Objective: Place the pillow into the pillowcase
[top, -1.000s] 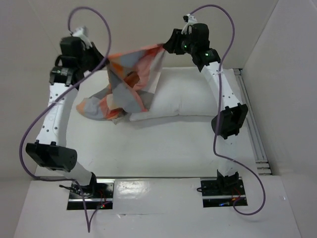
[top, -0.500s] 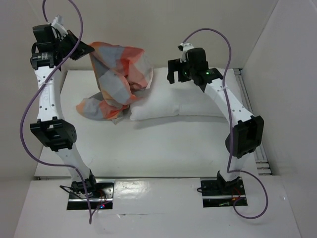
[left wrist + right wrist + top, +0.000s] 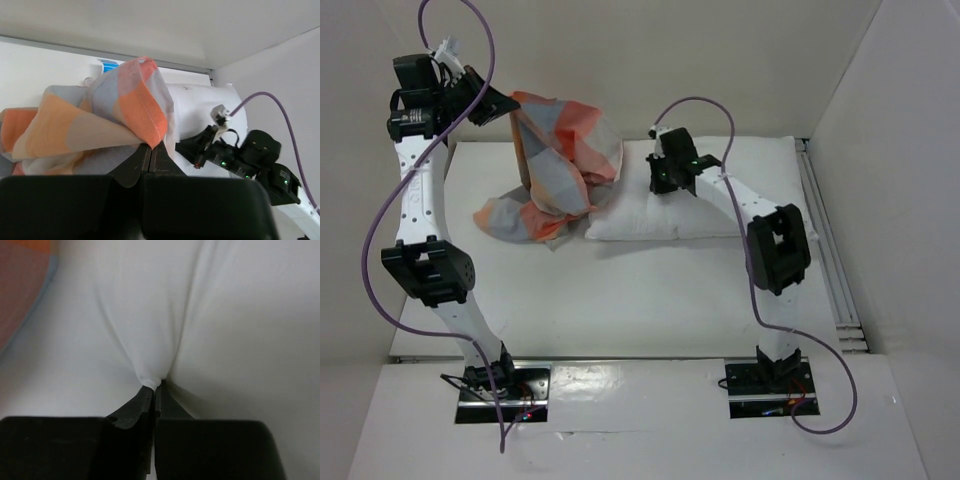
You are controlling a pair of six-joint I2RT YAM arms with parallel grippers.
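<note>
left jaws: pinched shut on a folded edge of the pillowcase, held high at the far-left. The rest of the fabric drapes down, with the lower end bunched on the table against the pillow's left end.

right jaws: closed on a small nip of the pillow cover, on its top face, left of the middle, wrist low over it. The pillow lies flat along the far side of the table, fully outside the case.

Can't tell from any view where the case opening is, or whether the left jaws hold one layer or both. The fabric is too crumpled.

Risks from here:
- The right grip is only a thin pinch of cover. Lifting a plump pillow by that, the cloth probably tents or slips free and the bulk doesn't follow.
- If the left jaws have both layers, the mouth is clamped shut and the pillow just shoves the fabric along.
- Hung from a single point, the mouth collapses and a pillow corner snags in a fold.
- Wrists are working well apart, but with the purple cable looping nearby, so it could catch cloth.
</note>
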